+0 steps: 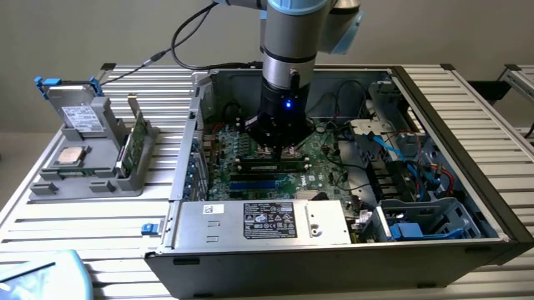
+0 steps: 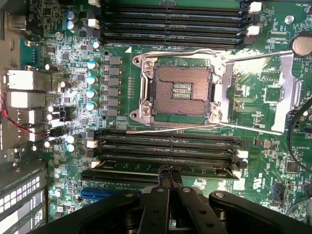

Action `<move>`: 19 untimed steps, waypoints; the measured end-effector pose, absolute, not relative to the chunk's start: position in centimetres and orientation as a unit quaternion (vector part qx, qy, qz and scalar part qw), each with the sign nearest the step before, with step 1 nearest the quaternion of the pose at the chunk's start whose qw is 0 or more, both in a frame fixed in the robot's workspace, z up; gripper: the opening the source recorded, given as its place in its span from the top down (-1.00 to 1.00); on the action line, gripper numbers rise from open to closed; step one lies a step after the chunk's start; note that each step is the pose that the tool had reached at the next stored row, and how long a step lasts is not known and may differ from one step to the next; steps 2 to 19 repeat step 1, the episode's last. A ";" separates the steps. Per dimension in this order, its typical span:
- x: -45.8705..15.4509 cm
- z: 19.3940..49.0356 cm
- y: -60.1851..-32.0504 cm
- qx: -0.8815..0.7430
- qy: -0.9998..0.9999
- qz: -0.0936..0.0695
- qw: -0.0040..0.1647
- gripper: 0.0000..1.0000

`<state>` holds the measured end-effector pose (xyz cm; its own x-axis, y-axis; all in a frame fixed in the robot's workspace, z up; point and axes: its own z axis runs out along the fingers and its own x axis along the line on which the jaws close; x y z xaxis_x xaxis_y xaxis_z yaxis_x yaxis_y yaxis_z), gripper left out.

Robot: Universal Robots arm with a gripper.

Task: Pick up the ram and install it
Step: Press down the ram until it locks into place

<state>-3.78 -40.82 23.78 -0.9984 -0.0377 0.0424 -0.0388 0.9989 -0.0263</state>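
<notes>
Open PC case (image 1: 467,150) fills the center-right of the exterior frame on the slatted tabletop (image 1: 75,219). Motherboard (image 1: 321,156) lies flat inside w/ the empty CPU socket (image 2: 181,90) mid-frame in the wrist view. Gray holder (image 1: 84,169) sits at the left of the exterior frame, w/ a silver drive (image 1: 77,115) and a spare green stick (image 1: 134,140) upright in it. The ram (image 2: 195,169) lies in a black slot low in the wrist frame. Claw (image 2: 169,174) is pinched narrow, tips touching the ram's top edge.
</notes>
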 end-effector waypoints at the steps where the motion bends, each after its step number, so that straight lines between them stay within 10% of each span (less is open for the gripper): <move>1: -3.8 23.8 -40.8 0.019 -1.000 0.013 0.021 0.79; 19: -3.8 23.8 -40.8 0.019 -1.000 0.013 0.021 0.79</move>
